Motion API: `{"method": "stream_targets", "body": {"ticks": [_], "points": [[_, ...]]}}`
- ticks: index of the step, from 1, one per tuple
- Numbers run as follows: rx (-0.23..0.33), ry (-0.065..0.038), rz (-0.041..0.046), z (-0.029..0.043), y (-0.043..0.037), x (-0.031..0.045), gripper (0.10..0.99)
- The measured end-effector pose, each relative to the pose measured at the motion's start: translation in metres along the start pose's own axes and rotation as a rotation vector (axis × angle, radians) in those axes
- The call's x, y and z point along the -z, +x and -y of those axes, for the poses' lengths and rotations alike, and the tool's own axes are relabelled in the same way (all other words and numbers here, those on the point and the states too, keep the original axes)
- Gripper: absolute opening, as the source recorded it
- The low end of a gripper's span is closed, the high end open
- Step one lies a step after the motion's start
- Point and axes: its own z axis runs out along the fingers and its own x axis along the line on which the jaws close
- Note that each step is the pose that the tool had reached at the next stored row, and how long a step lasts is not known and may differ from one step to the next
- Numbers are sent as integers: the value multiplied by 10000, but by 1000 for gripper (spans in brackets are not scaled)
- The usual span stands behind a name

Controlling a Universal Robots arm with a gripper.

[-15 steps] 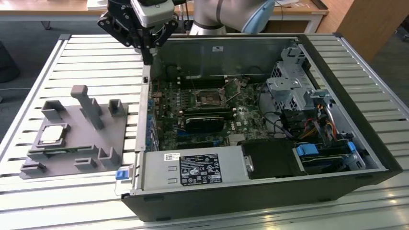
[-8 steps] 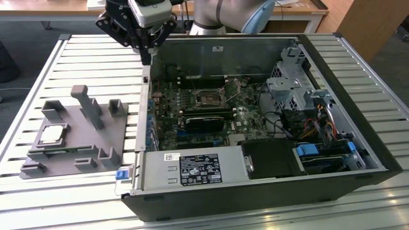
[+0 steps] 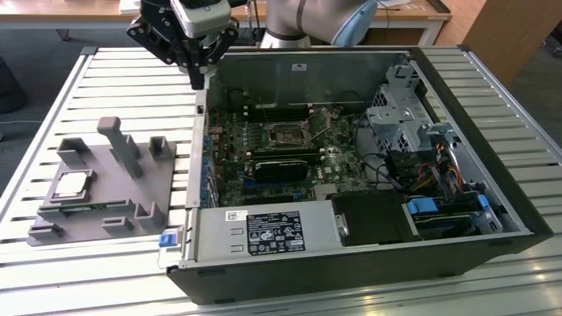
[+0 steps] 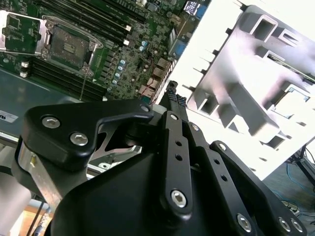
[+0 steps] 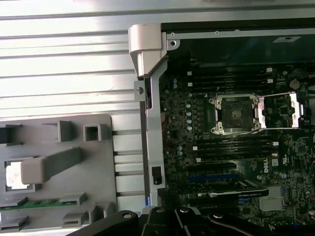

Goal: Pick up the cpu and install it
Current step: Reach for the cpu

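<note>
1. In the exterior view, we see the gripper [image 3: 199,82] hanging above the open computer case [image 3: 351,276]. It sits over the case wall on the exterior view's left. The arm [image 3: 307,23] is cut off by the frame edge.
2. In the second wrist view, the fingers [image 4: 173,103] are drawn together to a single tip. We see nothing held between them.
3. The cpu [image 3: 72,185] lies flat in a recess of the grey tray [image 3: 114,187]. The tray rests on the slatted table [image 3: 114,79], and the cpu is well apart from the gripper.
4. In the first wrist view, the cpu [image 5: 11,179] is partly hidden by the tray's post [image 5: 49,165]. Only part of its pale top shows.
5. A green memory stick [image 5: 49,202] lies in a tray slot just beside the cpu. Its ends are covered by tray blocks.
6. The socket [image 5: 235,114] on the motherboard [image 5: 236,162] is empty, and its load plate [image 5: 283,109] is swung open.
7. In the second wrist view, glare washes out the tray [image 4: 236,98], so its recesses are hard to tell apart.
</note>
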Motion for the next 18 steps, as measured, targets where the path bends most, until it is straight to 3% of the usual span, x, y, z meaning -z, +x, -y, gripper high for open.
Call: {"method": "stream_targets", "body": {"ticks": [18], "points": [[0, 0, -1, 7, 98, 1, 106]]}}
